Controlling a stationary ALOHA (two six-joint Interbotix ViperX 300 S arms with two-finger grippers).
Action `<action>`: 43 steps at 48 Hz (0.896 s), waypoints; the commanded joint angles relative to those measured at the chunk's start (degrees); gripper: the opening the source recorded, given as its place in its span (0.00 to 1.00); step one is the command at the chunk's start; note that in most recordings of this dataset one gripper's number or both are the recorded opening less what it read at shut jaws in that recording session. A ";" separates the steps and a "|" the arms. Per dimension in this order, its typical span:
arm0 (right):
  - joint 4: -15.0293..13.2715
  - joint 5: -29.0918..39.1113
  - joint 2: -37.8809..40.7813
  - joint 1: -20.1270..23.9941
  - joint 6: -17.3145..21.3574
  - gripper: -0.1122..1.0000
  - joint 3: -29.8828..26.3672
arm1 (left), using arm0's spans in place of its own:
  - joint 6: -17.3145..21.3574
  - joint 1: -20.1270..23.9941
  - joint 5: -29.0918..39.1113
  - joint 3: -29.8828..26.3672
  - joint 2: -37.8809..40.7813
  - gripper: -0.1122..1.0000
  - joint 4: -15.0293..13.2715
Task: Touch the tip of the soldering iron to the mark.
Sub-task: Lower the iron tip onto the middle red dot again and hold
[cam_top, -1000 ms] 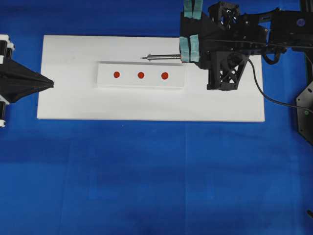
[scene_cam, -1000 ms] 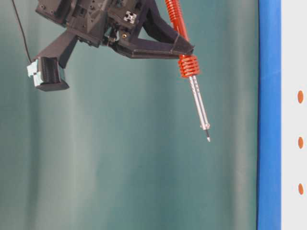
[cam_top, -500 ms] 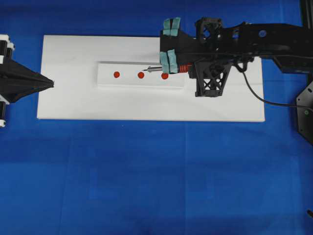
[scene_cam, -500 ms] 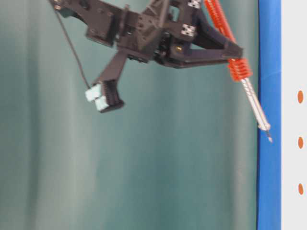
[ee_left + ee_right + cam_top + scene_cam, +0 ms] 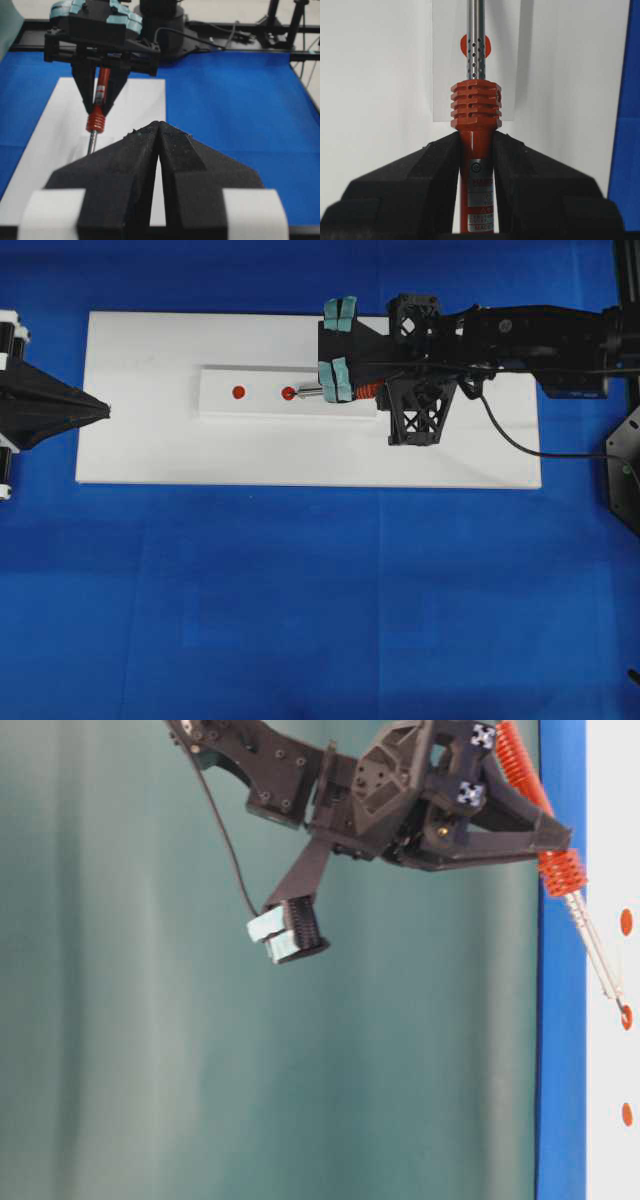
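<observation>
My right gripper (image 5: 372,390) is shut on the soldering iron's orange-red ribbed handle (image 5: 476,107). The iron slants down to the left over the white block (image 5: 260,406). Its dark tip (image 5: 295,394) rests on the mark (image 5: 286,393), the middle red dot; the table-level view shows the tip (image 5: 621,1010) meeting that dot (image 5: 627,1018). In the right wrist view the silver shaft (image 5: 475,50) crosses the near outer dot (image 5: 465,45), and the tip is out of frame. My left gripper (image 5: 102,411) is shut and empty at the board's left edge.
The block lies on a white board (image 5: 150,455) on blue cloth. The outer left dot (image 5: 238,392) is uncovered. The iron's black cord (image 5: 520,440) trails right across the board. A black bracket (image 5: 622,470) stands at the right edge.
My right gripper has moved left and down with the iron. The tip went from above the block's far edge to the middle red dot. The left arm has not moved.
</observation>
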 commanded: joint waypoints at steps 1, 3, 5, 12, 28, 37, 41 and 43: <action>0.09 -0.70 -0.53 -0.35 0.18 0.16 -0.09 | 0.09 0.09 -0.26 -0.70 0.26 0.10 0.18; 0.18 -0.79 -0.62 -0.44 0.18 0.16 0.09 | 0.09 0.09 -0.26 -0.70 0.26 0.10 0.09; 0.09 -0.97 -0.53 -0.44 0.18 0.16 0.09 | 0.09 0.09 -0.26 -0.70 0.26 0.10 0.18; 0.09 -1.14 -0.53 -0.44 0.18 0.16 0.18 | 0.09 0.00 -0.26 -0.70 0.26 0.10 0.18; 0.18 -1.23 -0.53 -0.44 0.18 0.16 0.18 | 0.09 0.09 -0.26 -0.70 0.18 0.10 0.09; 0.18 -1.23 -0.53 -0.44 0.18 0.16 0.18 | 0.09 0.09 -0.35 -0.70 0.18 0.10 0.18; 0.26 -1.23 -0.53 -0.44 0.18 0.16 0.18 | 0.09 0.09 -0.26 -0.70 0.18 0.10 0.18; 0.26 -1.14 -0.62 -0.44 0.18 0.16 0.18 | 0.09 0.00 -0.26 -0.70 0.18 0.10 0.18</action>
